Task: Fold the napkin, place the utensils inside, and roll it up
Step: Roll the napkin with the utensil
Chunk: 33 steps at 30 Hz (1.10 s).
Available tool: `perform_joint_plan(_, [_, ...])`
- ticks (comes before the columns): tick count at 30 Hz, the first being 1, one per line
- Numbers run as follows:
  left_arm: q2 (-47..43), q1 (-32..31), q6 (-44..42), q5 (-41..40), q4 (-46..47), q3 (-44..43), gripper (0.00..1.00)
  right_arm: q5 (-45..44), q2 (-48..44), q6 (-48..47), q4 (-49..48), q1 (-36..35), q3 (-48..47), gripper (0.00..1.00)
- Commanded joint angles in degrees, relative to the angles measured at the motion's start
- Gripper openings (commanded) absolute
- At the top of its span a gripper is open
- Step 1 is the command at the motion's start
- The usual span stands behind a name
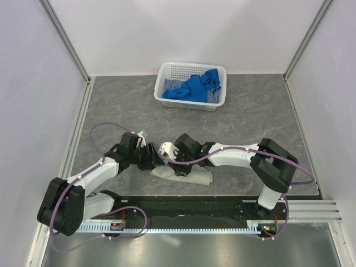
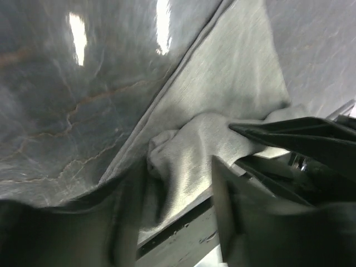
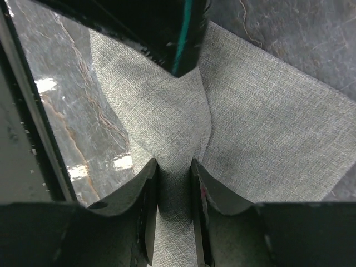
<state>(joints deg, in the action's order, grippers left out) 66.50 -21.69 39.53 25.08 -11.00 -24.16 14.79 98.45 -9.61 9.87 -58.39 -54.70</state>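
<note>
- Grey marbled table [image 1: 250, 111]: just one. One white basket [image 1: 167, 100] sits at the far edge with blue cloths [image 1: 194, 89] in it, well apart from the action.
- One napkin [image 1: 192, 177], bundled by the near edge. Its long axis runs left to right, and the left arm is at its left end, the right arm near its middle.
- The right gripper [image 3: 173, 162] pinches a cloth ridge. The left gripper [image 2: 177, 167] is spread, with cloth loose between its fingers.
- Forks we can see: zero, maybe one's hidden.

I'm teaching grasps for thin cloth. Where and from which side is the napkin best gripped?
Probably the raised crease of the napkin, between the fingers of the right pincer, from above: elsewhere it lies flat on the table, offering nothing to pinch.
</note>
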Motion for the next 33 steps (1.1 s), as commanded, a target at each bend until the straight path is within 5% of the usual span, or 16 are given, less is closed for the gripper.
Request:
perform_joint_plan(1, [-3.0, 0.4, -5.5, -7.7, -5.3, -5.1, 0.67, 13.9, 4.8, 2.5, 9.0, 2.7, -2.0, 0.35])
perform_joint_plan(7, [-5.9, 0.4, -6.0, -13.0, -10.3, -5.1, 0.72, 23.8, 9.5, 4.6, 11.5, 7.5, -5.2, 0.34])
perform_joint_plan(16, [-6.7, 0.3, -4.7, -9.7, -9.3, -1.6, 0.76, 37.1, 17.5, 7.8, 12.6, 14.1, -8.7, 0.34])
perform_joint_plan(33, [-4.5, 0.2, -0.5, 0.0, 9.2, 7.8, 0.70, 41.2, 25.1, 9.6, 12.9, 18.0, -11.9, 0.34])
